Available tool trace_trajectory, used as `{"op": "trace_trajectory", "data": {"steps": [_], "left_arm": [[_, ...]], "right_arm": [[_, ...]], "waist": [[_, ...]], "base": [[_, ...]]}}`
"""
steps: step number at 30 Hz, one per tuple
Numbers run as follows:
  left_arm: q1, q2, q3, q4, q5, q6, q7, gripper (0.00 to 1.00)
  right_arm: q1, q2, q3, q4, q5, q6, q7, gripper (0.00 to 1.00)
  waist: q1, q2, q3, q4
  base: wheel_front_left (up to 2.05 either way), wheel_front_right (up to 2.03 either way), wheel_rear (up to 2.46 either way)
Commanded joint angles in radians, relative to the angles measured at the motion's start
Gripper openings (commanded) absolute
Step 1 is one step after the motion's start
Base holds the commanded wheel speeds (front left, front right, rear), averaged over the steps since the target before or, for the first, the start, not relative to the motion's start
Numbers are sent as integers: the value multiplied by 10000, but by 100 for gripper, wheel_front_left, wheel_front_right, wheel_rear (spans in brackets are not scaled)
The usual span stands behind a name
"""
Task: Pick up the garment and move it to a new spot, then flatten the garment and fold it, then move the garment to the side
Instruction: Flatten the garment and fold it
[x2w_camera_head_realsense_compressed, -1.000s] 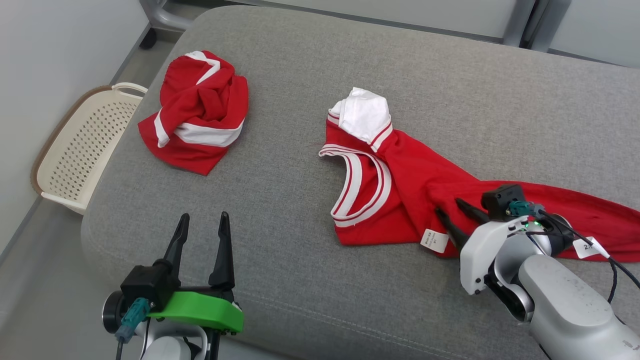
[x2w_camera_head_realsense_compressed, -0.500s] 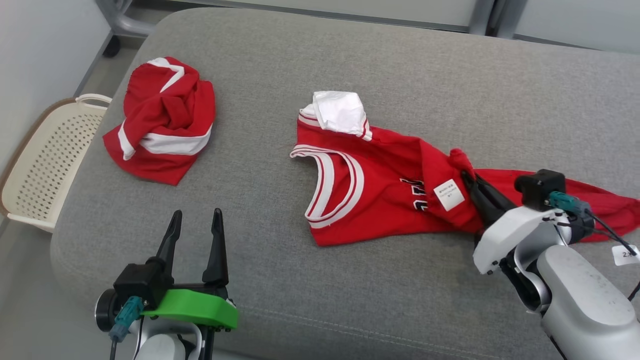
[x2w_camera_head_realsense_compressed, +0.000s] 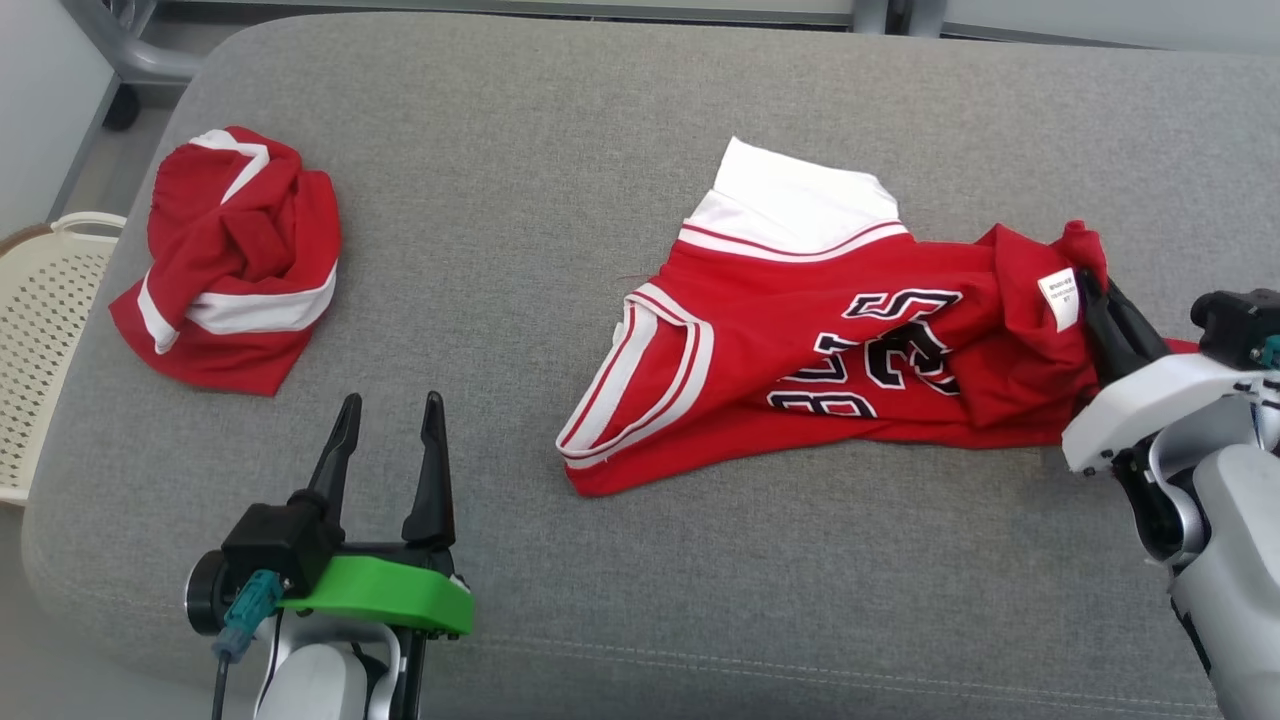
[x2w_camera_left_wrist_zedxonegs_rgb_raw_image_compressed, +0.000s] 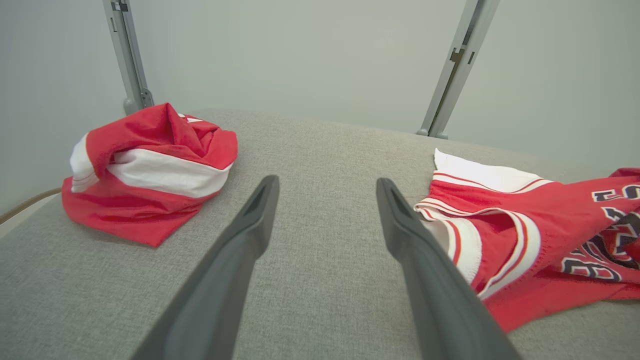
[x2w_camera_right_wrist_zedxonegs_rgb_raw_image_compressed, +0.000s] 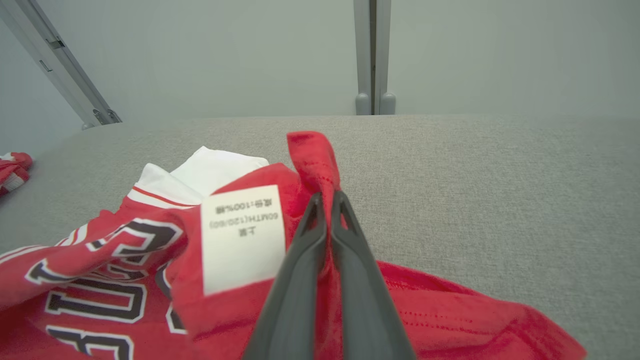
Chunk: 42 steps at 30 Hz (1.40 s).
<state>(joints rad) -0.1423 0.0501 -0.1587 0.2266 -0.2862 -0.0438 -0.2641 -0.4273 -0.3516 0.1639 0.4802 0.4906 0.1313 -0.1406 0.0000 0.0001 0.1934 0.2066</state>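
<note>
Jersey (x2w_camera_head_realsense_compressed: 800, 330) now pulled open, lettering showing; right pincer (x2w_camera_head_realsense_compressed: 1095, 295) clamped on its right-end fold; long axis runs left from it; left pincer (x2w_camera_head_realsense_compressed: 391, 402) wide, nearer the white-trimmed end.

Light: bright, even, diffuse; no glare is recorded | Shadows: only a faint one is cast beneath the jersey (x2w_camera_head_realsense_compressed: 760, 320) | Focus: the right hand (x2w_camera_right_wrist_zedxonegs_rgb_raw_image_compressed: 327, 197) is rendered soft near the lens | Edges: metal posts (x2w_camera_left_wrist_zedxonegs_rgb_raw_image_compressed: 457, 65) are tilted aslant.

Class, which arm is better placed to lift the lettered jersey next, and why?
Right: the right gripper is shut on a fold of the jersey; the left gripper stands open, apart from it.
</note>
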Motion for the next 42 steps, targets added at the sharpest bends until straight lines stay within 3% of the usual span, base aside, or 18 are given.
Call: {"op": "trace_trajectory", "data": {"steps": [1, 5, 8, 9, 10, 11, 17, 22, 32, 42], "left_arm": [[-226, 12, 37, -7, 122, -44, -7, 100], [-353, 12, 55, -14, 141, -85, -7, 100], [-502, 12, -13, 33, 104, -103, -7, 100], [-524, 12, -27, 42, 84, -105, -7, 100], [-562, 12, -46, 39, 59, -105, -7, 100], [-584, 13, -69, 42, 32, -101, -7, 100], [-568, 10, -46, -13, 4, 11, -7, 100], [-505, 11, 127, -23, 161, 16, -7, 100], [-223, 46, 526, -32, 566, 35, -7, 100], [338, 208, 929, -92, 810, 76, -7, 100]], "right_arm": [[-357, -111, -38, 240, -157, -12, 0, 0], [-976, -139, -158, 808, -156, -12, -36, 0], [-1760, -50, -433, 1959, -236, -12, -140, 0], [-1932, 43, -472, 2240, -178, -12, -198, 13], [-2095, 53, -555, 2511, -186, -10, -299, 42], [-2236, 70, -656, 2784, -226, -12, -424, 100], [-2476, 288, -1259, 3841, -306, -12, -1058, 100], [-2019, 444, -1736, 3893, -344, -10, -1240, 100], [61, 1339, -2932, 803, -1174, -10, -1245, 100], [2155, 2352, -2583, -2099, -2189, -7, -1241, 100]], "waist": [[0, -1, 174, -134], [0, -1, 338, -174], [0, -1, 489, -105], [0, -1, 521, -87], [0, -1, 560, -65], [0, -1, 585, -48], [0, -1, 649, -114], [0, -1, 582, -394], [0, -1, 47, -1021], [0, -1, -734, -1507]], "base": [[0, 0, 0], [0, 0, 0], [0, 0, 0], [0, 0, 0], [0, 0, 0], [0, 0, 0], [0, 0, 0], [0, 0, 0], [0, 0, 0], [0, 0, 0]]}}
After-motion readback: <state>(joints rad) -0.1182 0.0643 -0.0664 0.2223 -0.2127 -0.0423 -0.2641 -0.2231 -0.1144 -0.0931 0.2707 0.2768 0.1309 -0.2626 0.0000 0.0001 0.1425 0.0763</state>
